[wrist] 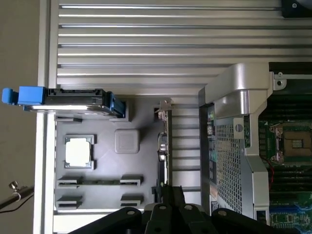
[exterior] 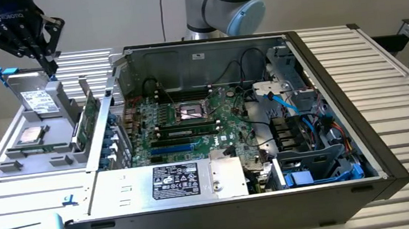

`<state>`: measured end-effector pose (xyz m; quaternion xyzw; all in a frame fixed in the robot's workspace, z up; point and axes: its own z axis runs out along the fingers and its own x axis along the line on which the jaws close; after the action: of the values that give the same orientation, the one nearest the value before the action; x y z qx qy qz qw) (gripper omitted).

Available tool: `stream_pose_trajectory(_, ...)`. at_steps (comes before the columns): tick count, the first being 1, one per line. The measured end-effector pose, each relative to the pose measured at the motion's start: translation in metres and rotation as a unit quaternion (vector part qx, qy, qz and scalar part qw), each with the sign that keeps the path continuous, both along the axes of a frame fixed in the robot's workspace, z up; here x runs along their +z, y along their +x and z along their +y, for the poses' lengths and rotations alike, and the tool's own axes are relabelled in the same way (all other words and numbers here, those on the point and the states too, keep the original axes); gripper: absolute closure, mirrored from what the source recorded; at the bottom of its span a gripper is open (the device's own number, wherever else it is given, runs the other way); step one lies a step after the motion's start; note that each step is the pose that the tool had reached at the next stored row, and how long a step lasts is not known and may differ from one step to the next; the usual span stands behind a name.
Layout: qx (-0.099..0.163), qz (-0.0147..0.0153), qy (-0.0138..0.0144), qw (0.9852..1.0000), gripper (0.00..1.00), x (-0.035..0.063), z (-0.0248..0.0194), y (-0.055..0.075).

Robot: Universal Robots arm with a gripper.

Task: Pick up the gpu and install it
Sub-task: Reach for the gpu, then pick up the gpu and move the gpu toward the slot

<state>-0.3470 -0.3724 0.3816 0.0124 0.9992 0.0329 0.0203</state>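
Slatted desk [exterior: 398,81] carries everything. Open computer case [exterior: 387,170] sits just beside tray, on exterior view's right of it. Grey tray [exterior: 42,159] holds loose parts. Gripper [exterior: 51,69] hangs over tray's far end, near upright drive [exterior: 39,101]; jaws pressed together, nothing held. gpu [exterior: 87,123] stands on edge along tray side nearest case, green board showing, apart from gripper. Processor [exterior: 30,136] lies flat mid-tray.

— Can you drop in by the gpu [exterior: 87,122]?
— From above, yes. The case wall [wrist: 229,146] stands just beside it; the upright drive's inner end is also close, by the gpu's far end.
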Motion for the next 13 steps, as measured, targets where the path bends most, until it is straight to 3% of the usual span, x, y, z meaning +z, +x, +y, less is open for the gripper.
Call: stream_pose_trajectory(13,0.0,-0.0003,0.0001,1.0,0.87,-0.0002,-0.0001,-0.0001)
